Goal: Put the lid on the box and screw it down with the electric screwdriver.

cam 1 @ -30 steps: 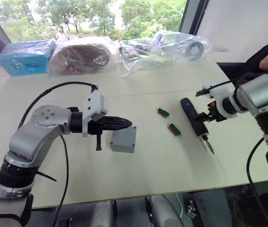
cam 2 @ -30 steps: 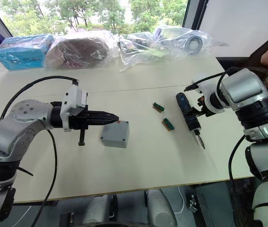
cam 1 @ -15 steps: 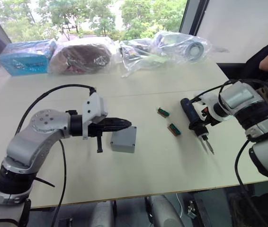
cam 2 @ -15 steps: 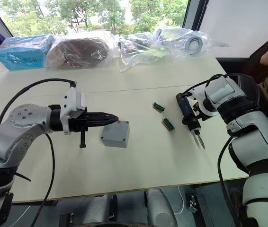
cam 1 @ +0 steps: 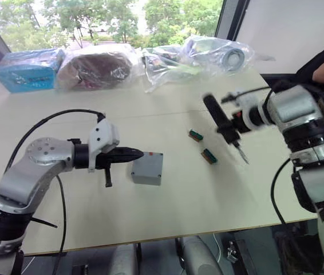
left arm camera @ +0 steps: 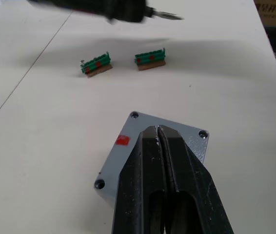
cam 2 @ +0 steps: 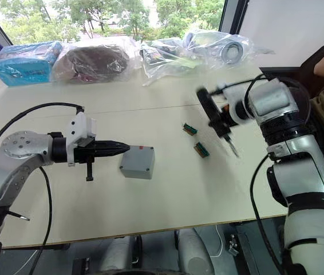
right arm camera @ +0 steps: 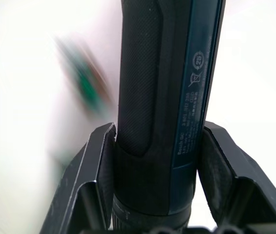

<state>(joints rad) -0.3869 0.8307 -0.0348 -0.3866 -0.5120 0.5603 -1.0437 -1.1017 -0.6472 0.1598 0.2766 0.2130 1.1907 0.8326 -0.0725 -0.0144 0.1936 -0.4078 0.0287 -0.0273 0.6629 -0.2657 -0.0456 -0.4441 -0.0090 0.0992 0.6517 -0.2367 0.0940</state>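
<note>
The lid (left arm camera: 150,146) is already sitting on the box (cam 1: 147,168), grey on grey in the middle of the table (cam 1: 168,212), its corner screw holes showing and a small red mark on top. The left gripper (left arm camera: 160,134) has its two black fingers pressed together with nothing between them, tips hovering above the lid without touching it. Off to the right, the right gripper (right arm camera: 152,146) is clamped around the body of the electric screwdriver (cam 1: 222,125) and holds it up in the air, tilted, bit pointing down and away from the box — well apart from it, with two small green connector blocks (cam 1: 196,135) lying on the table between. What worries me is the approach: the driver is gripped near one end and slanted, so if it comes down at that angle the bit may skate off a corner hole and shove the lid sideways (the closed left fingers hover over only its left edge, so a corner push could twist it). The path also passes over the connector blocks — a low sweep would knock them. And the left fingers sit close to the nearer holes, so the two grippers could crowd each other.
</note>
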